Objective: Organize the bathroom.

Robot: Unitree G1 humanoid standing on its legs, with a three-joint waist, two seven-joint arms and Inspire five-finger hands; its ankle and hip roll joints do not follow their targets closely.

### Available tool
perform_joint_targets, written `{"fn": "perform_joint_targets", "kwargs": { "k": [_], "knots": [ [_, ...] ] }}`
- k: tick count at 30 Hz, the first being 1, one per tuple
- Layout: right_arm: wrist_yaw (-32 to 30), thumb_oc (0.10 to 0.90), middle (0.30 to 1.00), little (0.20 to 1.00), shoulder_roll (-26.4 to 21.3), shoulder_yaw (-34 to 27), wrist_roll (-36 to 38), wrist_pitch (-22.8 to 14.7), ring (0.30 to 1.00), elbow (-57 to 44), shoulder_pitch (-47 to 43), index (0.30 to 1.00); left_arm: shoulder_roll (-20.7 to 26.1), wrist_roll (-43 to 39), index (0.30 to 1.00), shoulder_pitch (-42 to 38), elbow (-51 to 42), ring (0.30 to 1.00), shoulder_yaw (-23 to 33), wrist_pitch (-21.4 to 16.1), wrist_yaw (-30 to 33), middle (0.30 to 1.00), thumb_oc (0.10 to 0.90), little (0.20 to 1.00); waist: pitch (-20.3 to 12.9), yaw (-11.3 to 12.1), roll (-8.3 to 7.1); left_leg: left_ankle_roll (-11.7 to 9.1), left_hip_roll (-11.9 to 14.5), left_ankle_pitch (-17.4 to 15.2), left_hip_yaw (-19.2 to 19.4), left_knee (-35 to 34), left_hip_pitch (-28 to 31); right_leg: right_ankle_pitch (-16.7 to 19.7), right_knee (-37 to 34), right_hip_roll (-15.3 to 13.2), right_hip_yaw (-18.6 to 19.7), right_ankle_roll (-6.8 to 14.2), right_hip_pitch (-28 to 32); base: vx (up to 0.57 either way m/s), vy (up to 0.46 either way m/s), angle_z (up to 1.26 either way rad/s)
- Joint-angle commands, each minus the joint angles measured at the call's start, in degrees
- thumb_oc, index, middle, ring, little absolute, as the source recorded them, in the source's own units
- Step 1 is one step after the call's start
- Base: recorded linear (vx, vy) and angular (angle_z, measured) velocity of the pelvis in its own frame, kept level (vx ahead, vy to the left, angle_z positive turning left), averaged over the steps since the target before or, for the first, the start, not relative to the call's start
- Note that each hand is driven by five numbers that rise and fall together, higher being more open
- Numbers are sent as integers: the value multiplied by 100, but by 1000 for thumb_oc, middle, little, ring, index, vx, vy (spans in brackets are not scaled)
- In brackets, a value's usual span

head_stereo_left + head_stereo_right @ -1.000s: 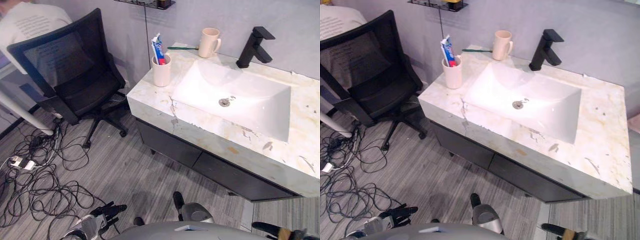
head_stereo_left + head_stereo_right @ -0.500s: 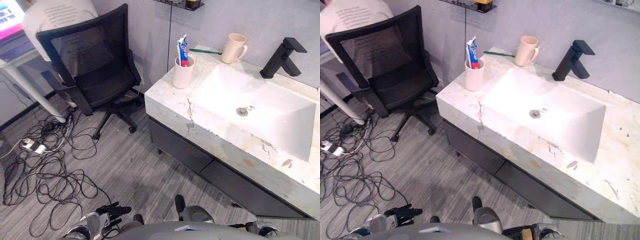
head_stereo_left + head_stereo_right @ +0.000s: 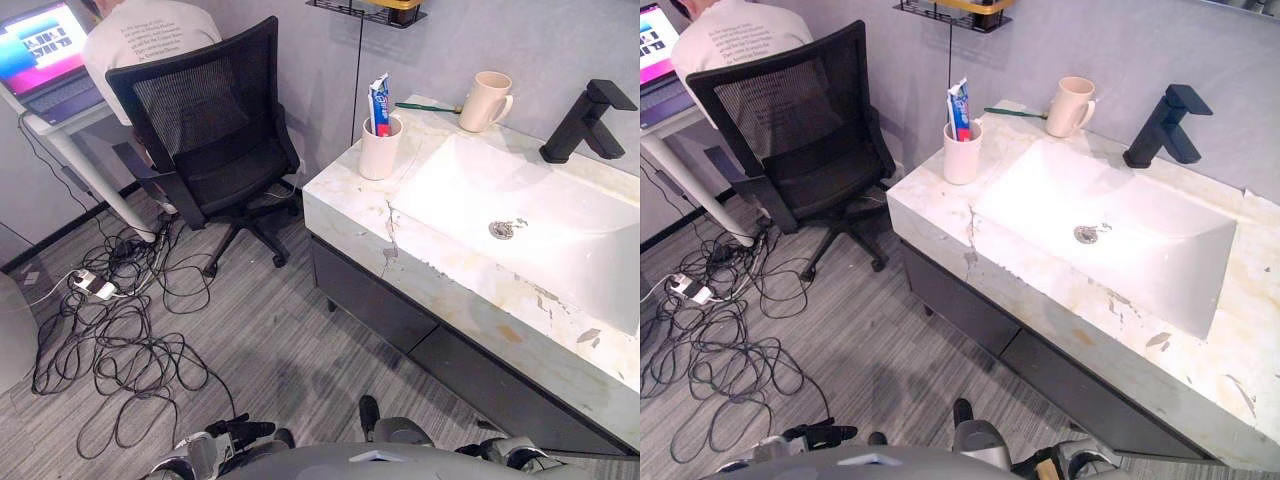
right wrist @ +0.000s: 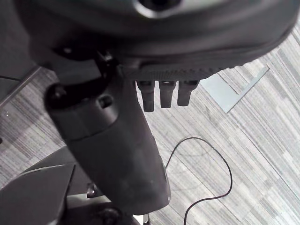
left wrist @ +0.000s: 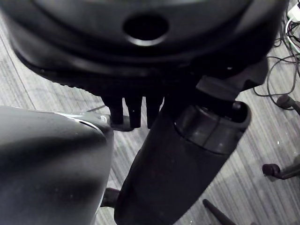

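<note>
Here, a white cup [image 3: 380, 150] holding a toothpaste tube [image 3: 380, 104] stands at the upper centre of the frame on the marble tabletop [image 3: 350, 195], left of the sink [image 3: 530, 215]. A toothbrush [image 3: 427, 106] lies beside a cream mug [image 3: 486, 100] near the black faucet [image 3: 585, 120]. The left robot hand [image 3: 235, 436] hangs low at the bottom edge, fingers relaxed and empty; the right robot hand [image 4: 164, 91] likewise, over the floor [image 3: 270, 340]. A person [image 3: 150, 35] sits in a black chair [image 3: 205, 130] at upper left.

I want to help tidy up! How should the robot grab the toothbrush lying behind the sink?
Probably by the middle of its thin green handle, from above. The toothbrush lies flat on the counter between the cup and the mug, so a pinch across the handle suits it.
</note>
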Motion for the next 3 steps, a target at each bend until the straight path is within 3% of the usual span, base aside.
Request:
{"fn": "perform_joint_targets", "kwargs": {
  "k": [1, 3],
  "knots": [
    [-38, 800, 900, 900, 21, 170, 21, 127, 900, 261, -184, 900, 193, 47, 900, -114, 88, 900, -15, -22, -4, 900, 800, 900, 54, 30, -324, 160, -121, -587, 372, 911, -53, -500, 293, -13, 170, 195, -68, 0, 0, 0],
    [6, 800, 900, 900, 16, 162, -3, 138, 900, 258, -169, 900, 199, 153, 900, -101, 154, 900, -16, 2, 5, 900, 800, 900, 56, 30, -333, 162, -125, -592, 366, 925, -58, -504, 288, -9, 173, 194, -54, 0, 0, 0]
  ]
}}
